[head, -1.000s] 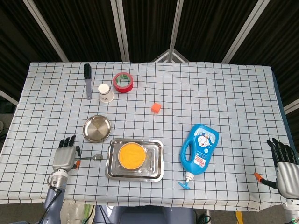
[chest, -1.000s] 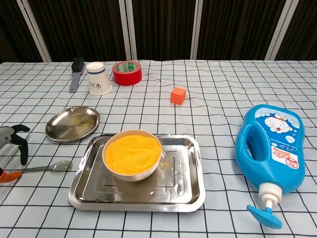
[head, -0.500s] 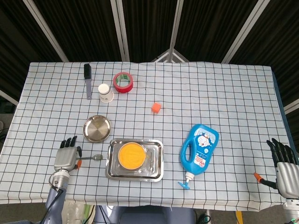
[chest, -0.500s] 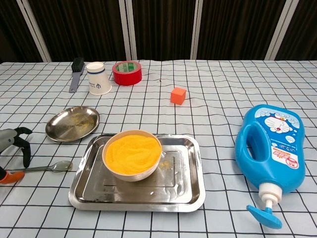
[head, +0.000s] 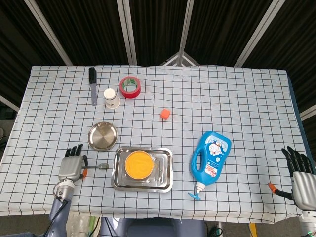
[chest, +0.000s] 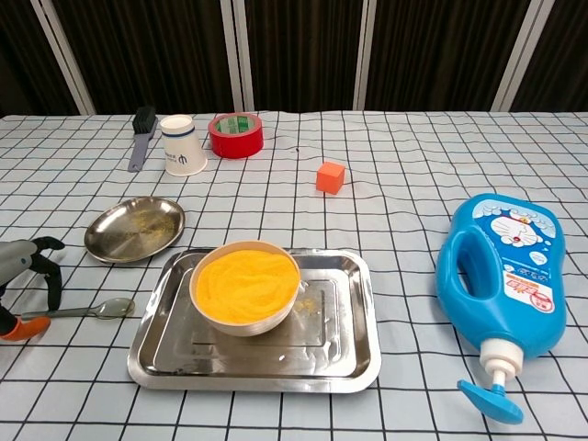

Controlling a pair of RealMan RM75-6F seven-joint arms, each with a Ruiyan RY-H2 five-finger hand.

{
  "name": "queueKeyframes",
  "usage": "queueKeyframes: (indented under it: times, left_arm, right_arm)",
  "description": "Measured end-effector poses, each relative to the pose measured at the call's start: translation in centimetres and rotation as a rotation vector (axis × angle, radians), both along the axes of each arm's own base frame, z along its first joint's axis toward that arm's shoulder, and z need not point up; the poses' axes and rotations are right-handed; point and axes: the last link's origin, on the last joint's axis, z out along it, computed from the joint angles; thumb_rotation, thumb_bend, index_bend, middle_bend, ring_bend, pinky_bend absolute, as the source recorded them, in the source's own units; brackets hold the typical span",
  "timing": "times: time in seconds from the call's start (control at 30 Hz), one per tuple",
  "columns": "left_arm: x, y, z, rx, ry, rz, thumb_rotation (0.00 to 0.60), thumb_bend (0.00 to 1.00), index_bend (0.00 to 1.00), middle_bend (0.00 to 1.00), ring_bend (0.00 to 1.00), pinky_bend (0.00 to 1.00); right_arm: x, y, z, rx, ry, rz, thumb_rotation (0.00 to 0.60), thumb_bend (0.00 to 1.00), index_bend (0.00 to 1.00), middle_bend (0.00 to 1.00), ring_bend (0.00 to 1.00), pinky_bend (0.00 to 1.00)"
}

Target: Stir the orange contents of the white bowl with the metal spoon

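Observation:
A white bowl full of orange grains sits in the left part of a steel tray. The metal spoon lies flat on the cloth left of the tray, handle pointing left. My left hand hovers over the handle end. Its dark fingers hang apart just above the handle and its orange-tipped thumb lies beside the handle's end. I see no grip on the spoon. My right hand stays at the table's near right corner, fingers spread and holding nothing.
A small steel dish lies behind the spoon. A blue detergent bottle lies right of the tray. At the back are an orange cube, red tape roll, paper cup and dark brush.
My left hand has crept a little toward the spoon's handle and lower over it. The spoon, bowl and right hand have not moved.

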Motion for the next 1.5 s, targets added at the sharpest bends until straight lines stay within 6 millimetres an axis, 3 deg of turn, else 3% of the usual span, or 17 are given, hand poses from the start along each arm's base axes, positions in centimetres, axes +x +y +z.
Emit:
queueKeyframes:
  times: [0.63,0.97,1.07,1.17,1.3,1.5]
  left_arm:
    - [0.0,0.0,-0.3,-0.005,-0.004,0.006,0.600,0.54,0.52,0.00,0.00,0.05]
    - [0.8,0.1,0.9,0.030,-0.041,-0.028,0.600,0.57,0.54,0.01,0.00,0.05]
    - [1.3,0.3,1.8,0.047,-0.042,-0.058,0.600,0.58,0.56,0.05,0.01,0.10]
    - [1.7,0.5,2.7,0.067,-0.031,-0.094,0.600,0.61,0.62,0.18,0.17,0.30]
    - [2.2,0.9,3.5,0.086,-0.006,-0.146,0.600,0.66,0.64,0.54,0.51,0.60]
    - [3.4,1.8,4.4,0.118,0.054,-0.236,0.600,0.70,0.70,0.75,0.75,0.80]
  right_arm:
    - [0.0,0.0,0.0,0.000,-0.003,-0.003,0.600,0.20,0.00,0.00,0.00,0.00]
    - [0.0,0.0,0.0,-0.001,-0.004,-0.004,0.600,0.20,0.00,0.00,0.00,0.00]
    - [0.0,0.0,0.0,-0.001,-0.003,-0.003,0.600,0.20,0.00,0.00,0.00,0.00]
    - [0.0,0.0,0.0,-0.001,-0.003,-0.004,0.600,0.20,0.00,0.00,0.00,0.00]
    - [0.0,0.0,0.0,-0.001,-0.004,-0.004,0.600,0.20,0.00,0.00,0.00,0.00]
    - [0.0,0.0,0.0,-0.002,-0.004,-0.005,0.600,0.20,0.00,0.00,0.00,0.00]
